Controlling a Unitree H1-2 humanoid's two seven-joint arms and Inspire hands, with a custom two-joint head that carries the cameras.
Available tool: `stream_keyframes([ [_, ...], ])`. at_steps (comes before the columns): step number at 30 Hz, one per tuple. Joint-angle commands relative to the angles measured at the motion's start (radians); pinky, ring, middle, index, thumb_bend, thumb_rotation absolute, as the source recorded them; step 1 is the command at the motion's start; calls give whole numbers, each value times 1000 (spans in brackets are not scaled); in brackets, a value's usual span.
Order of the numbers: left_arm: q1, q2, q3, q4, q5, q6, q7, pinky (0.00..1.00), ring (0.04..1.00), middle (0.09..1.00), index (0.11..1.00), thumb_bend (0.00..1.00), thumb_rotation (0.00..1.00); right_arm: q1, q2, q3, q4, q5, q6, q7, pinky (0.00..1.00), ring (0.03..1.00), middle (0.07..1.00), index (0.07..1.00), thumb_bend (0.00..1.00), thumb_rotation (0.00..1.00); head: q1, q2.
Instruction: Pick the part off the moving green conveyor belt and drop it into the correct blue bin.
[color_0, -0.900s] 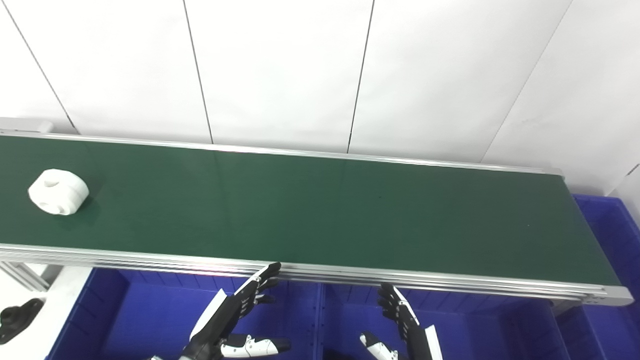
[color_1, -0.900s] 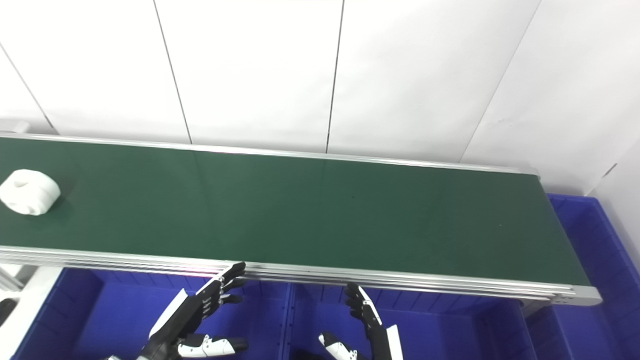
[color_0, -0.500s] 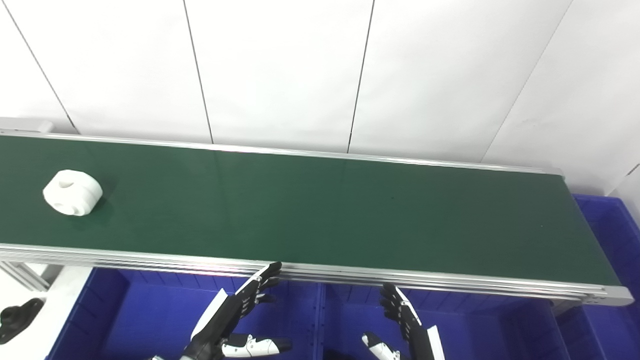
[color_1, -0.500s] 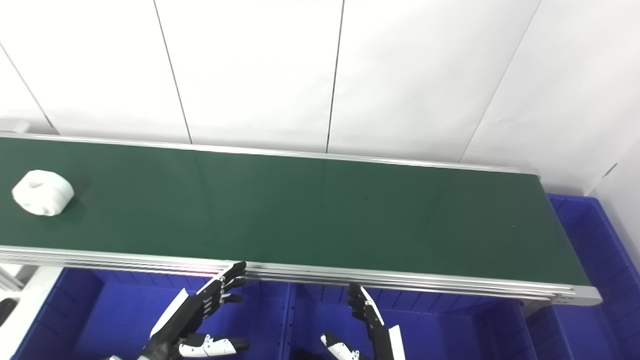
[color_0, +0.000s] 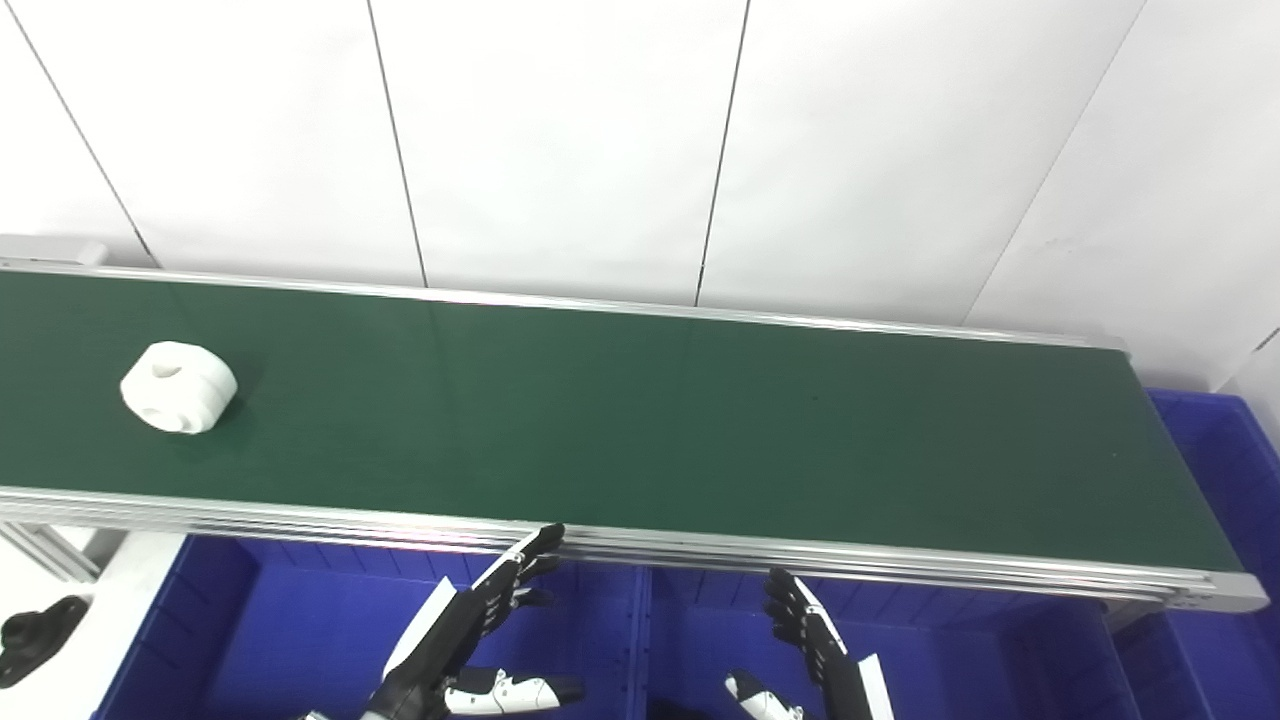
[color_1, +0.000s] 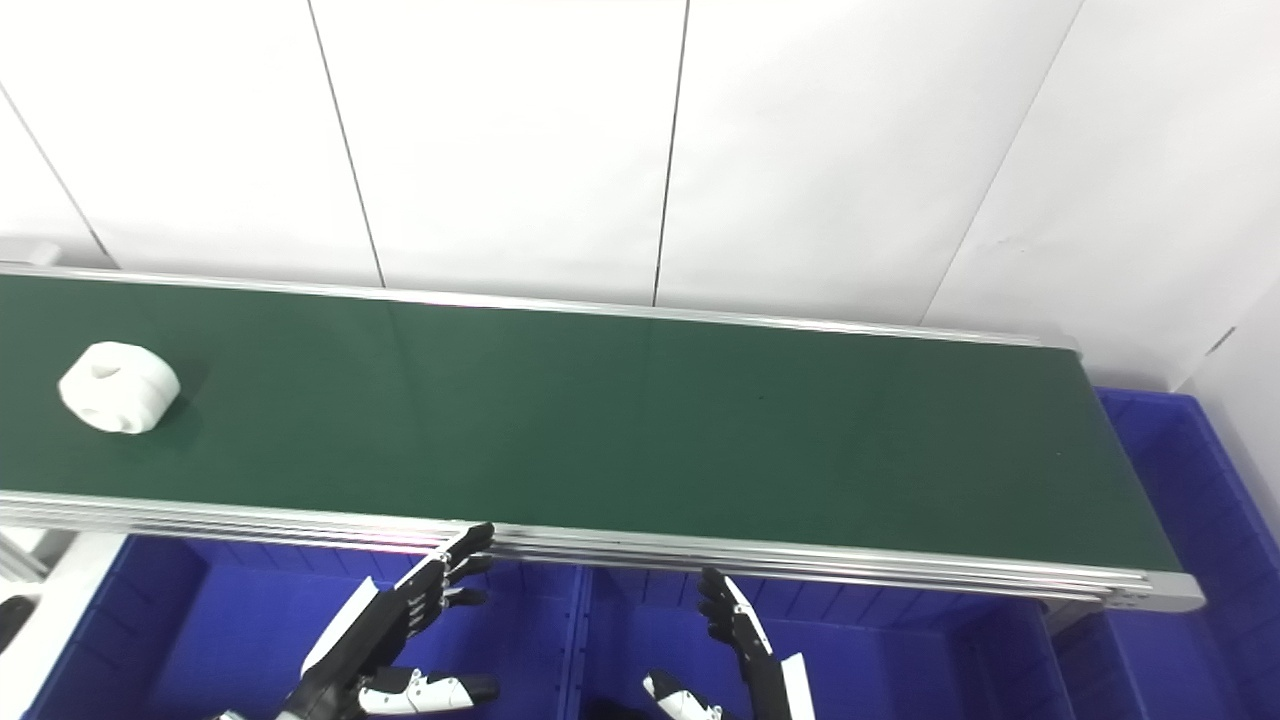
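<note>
A white rounded part (color_0: 179, 387) with a hole in its top lies on the green conveyor belt (color_0: 640, 420) near its left end; it also shows in the right eye view (color_1: 119, 388). My left hand (color_0: 470, 640) is open and empty, held low in front of the belt's near rail, over a blue bin (color_0: 270, 640). My right hand (color_0: 810, 655) is open and empty too, over the neighbouring blue bin (color_0: 960, 650). Both hands are far to the right of the part and below belt level.
Another blue bin (color_0: 1235, 470) stands past the belt's right end. A black object (color_0: 30, 635) lies on a white surface at the bottom left. An aluminium rail (color_0: 640, 545) edges the belt's near side. A white panelled wall stands behind.
The white part has ridden the belt to the right. My right hand has sunk slightly. My left hand has stayed in place.
</note>
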Motion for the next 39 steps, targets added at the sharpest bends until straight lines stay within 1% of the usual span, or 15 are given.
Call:
stream_keyframes([
  [1, -7, 3, -3, -25, -1, -35, 11, 805, 912, 955, 933, 756, 368, 3, 3, 1, -36, 6, -57, -2, 824, 852, 874, 897, 860, 606, 2, -1],
  [2, -2, 4, -5, -28, 3, -36, 12, 803, 911, 956, 933, 758, 374, 4, -1, 6, -36, 7, -57, -4, 827, 853, 875, 896, 859, 603, 27, -17],
  [3, 0, 4, -7, -29, 5, -37, 12, 802, 911, 958, 936, 759, 388, 4, -4, 9, -36, 7, -57, -6, 834, 857, 878, 899, 848, 603, 27, -17],
  [5, 6, 2, -14, -23, 19, -49, 15, 814, 912, 961, 938, 761, 402, 5, -17, 17, -28, -2, -57, -21, 843, 863, 881, 904, 844, 619, 112, -61],
  [9, 9, -12, -25, 4, 45, -77, 38, 803, 891, 943, 911, 777, 374, 7, -37, 30, -13, -1, -58, -41, 865, 885, 898, 922, 849, 656, 199, -120],
  [14, 6, -15, -35, 11, 90, -64, 67, 754, 863, 907, 890, 810, 332, -11, -59, 64, 14, -17, -58, -93, 862, 891, 912, 939, 827, 685, 218, -139],
  [15, 6, -15, -37, 14, 93, -65, 69, 752, 862, 905, 888, 813, 327, -13, -62, 70, 18, -16, -58, -103, 864, 892, 913, 940, 826, 685, 223, -152],
  [16, 3, -15, -38, 23, 94, -76, 73, 751, 858, 897, 881, 811, 282, -13, -64, 73, 20, -13, -58, -108, 881, 898, 918, 949, 820, 689, 222, -156],
  [17, 1, -15, -39, 30, 93, -85, 76, 750, 857, 895, 879, 811, 271, -14, -66, 77, 22, -11, -58, -114, 885, 898, 918, 950, 821, 689, 222, -156],
  [26, -20, -13, -42, 89, 99, -120, 89, 749, 853, 888, 869, 836, 275, -32, -70, 103, 47, -6, -58, -141, 892, 896, 906, 936, 834, 692, 210, -211],
  [29, -28, -17, -42, 118, 97, -144, 96, 737, 847, 883, 866, 842, 272, -45, -77, 122, 69, -18, -58, -171, 870, 884, 899, 931, 827, 692, 208, -242],
  [30, -31, -17, -42, 126, 96, -149, 98, 730, 842, 880, 862, 844, 272, -48, -79, 127, 73, -17, -58, -176, 863, 880, 900, 931, 827, 693, 208, -242],
  [31, -34, -18, -41, 135, 93, -153, 98, 729, 841, 878, 861, 845, 271, -52, -80, 133, 80, -19, -58, -183, 860, 879, 899, 931, 827, 694, 208, -259],
  [33, -41, -18, -41, 151, 86, -160, 99, 724, 838, 877, 858, 845, 263, -59, -81, 144, 90, -23, -58, -200, 851, 873, 894, 926, 825, 699, 209, -267],
  [39, -63, -16, -51, 180, 84, -166, 116, 717, 825, 859, 846, 847, 261, -74, -94, 170, 93, -17, -58, -218, 857, 878, 896, 929, 800, 671, 215, -268],
])
